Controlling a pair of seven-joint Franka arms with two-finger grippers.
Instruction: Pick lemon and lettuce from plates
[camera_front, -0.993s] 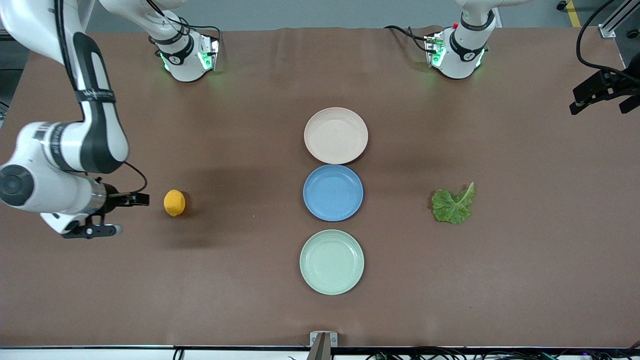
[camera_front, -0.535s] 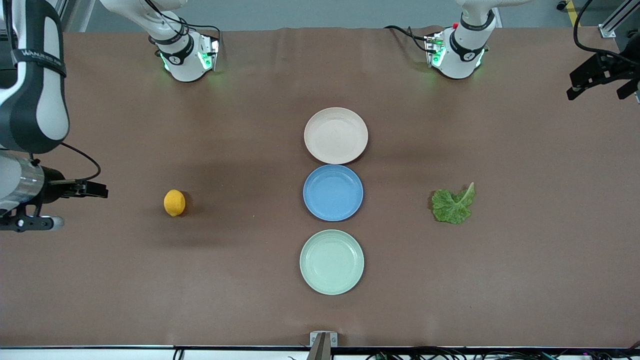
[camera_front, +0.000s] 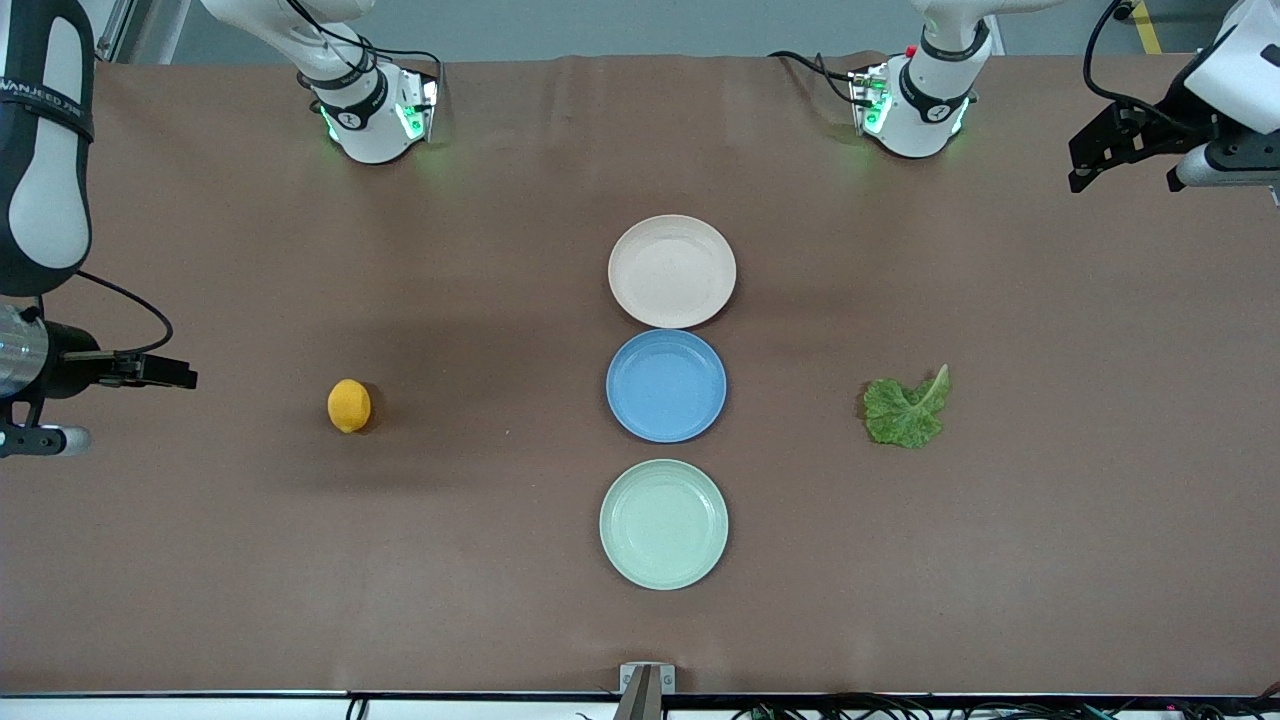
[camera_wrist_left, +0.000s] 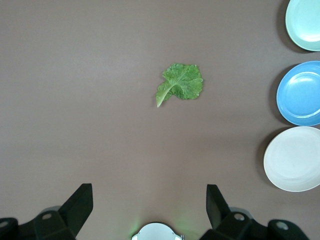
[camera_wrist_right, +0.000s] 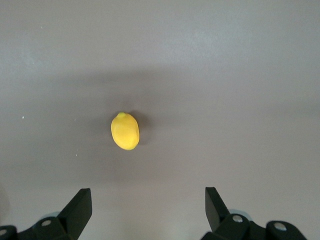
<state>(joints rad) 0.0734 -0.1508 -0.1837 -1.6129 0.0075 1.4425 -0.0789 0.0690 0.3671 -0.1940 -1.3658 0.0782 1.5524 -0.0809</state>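
The lemon (camera_front: 349, 405) lies on the bare table toward the right arm's end; it also shows in the right wrist view (camera_wrist_right: 125, 131). The lettuce (camera_front: 907, 410) lies on the bare table toward the left arm's end; it also shows in the left wrist view (camera_wrist_left: 180, 84). The beige-pink plate (camera_front: 672, 271) and the mint green plate (camera_front: 664, 523) stand in the middle, both with nothing on them. My right gripper (camera_wrist_right: 148, 200) is open and holds nothing, high over the table's end beside the lemon. My left gripper (camera_wrist_left: 149, 200) is open and holds nothing, high over the other end.
A blue plate (camera_front: 666, 386) sits between the two task plates, in one row with them. The two arm bases (camera_front: 370, 110) (camera_front: 915, 100) stand along the table's edge farthest from the front camera. A small metal bracket (camera_front: 646, 678) sits at the nearest edge.
My right gripper has drawn away from the lemon toward the table's end. My left gripper has shifted a little inward over the table. The lemon, lettuce and plates have not moved.
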